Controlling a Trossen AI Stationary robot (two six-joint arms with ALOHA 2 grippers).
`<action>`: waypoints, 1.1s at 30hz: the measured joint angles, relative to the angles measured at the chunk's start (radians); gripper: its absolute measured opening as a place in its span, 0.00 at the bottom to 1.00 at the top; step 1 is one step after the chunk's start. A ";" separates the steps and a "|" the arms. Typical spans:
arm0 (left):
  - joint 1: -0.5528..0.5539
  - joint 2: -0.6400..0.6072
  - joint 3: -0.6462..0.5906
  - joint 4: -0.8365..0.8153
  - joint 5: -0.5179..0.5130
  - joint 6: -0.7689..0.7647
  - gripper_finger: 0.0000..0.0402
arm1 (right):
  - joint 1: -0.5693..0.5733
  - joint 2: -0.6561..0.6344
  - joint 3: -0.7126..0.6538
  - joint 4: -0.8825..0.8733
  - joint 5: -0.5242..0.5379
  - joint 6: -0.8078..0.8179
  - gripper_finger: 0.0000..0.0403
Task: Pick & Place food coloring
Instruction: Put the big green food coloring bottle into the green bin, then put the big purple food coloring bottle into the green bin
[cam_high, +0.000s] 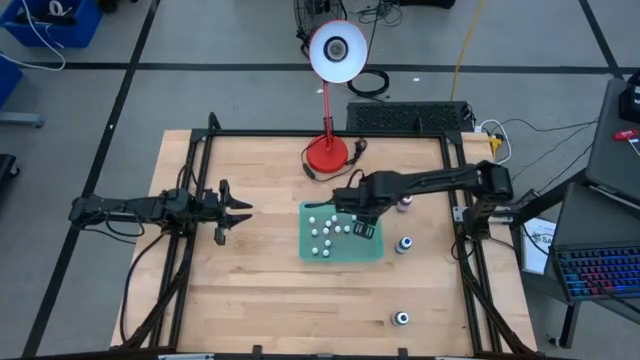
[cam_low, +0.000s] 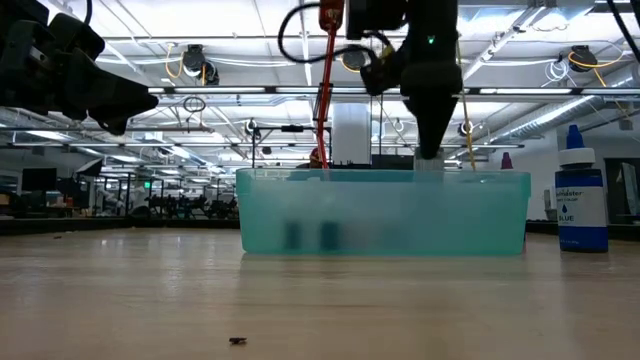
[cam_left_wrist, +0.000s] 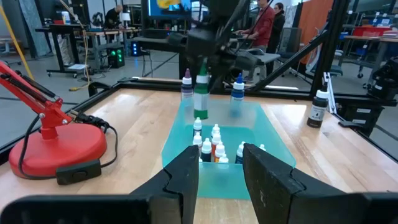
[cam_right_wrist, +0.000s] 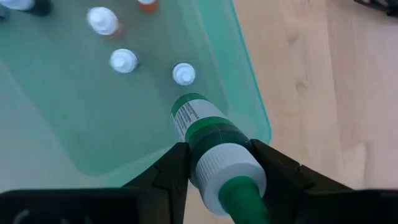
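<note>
A translucent green bin (cam_high: 306, 246) sits mid-table and holds several small white-capped food coloring bottles (cam_left_wrist: 211, 146). My right gripper (cam_high: 366, 224) reaches over the bin's right part from the table's right side, shut on a green food coloring bottle (cam_right_wrist: 208, 134). From the left wrist view that bottle (cam_left_wrist: 201, 99) shows below the dark fingers, over the bin. My left gripper (cam_left_wrist: 221, 177) waits open near the table's left edge (cam_high: 236, 210), pointing at the bin. Three more bottles (cam_high: 405, 244) stand on the wood to the right of the bin. My right gripper pinches the green bottle between its two fingers at the upper body, just under the white cap (cam_right_wrist: 225, 163). The fingers come from above, pointing down. The bottle is upright, nozzle toward the wrist, its lower end (cam_right_wrist: 186, 104) over the bin's corner. Whether it touches the bin floor, I cannot tell.
A desk lamp with a red base (cam_high: 327, 153) stands just beyond the bin, and its cord runs beside it. A blue-capped bottle (cam_low: 580, 195) stands right of the bin, and a dark bottle (cam_left_wrist: 319, 109) stands farther out. Black frame rails (cam_high: 190, 200) border the table.
</note>
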 joint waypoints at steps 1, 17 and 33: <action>0.000 0.000 0.000 0.000 0.000 0.000 0.32 | -0.007 0.008 0.000 0.002 -0.001 -0.006 0.33; 0.000 0.000 0.000 0.000 0.000 0.000 0.32 | -0.086 0.041 -0.099 0.123 -0.056 -0.051 0.33; 0.000 0.000 0.000 0.000 0.000 0.000 0.32 | -0.085 -0.026 -0.113 0.128 -0.056 0.098 0.69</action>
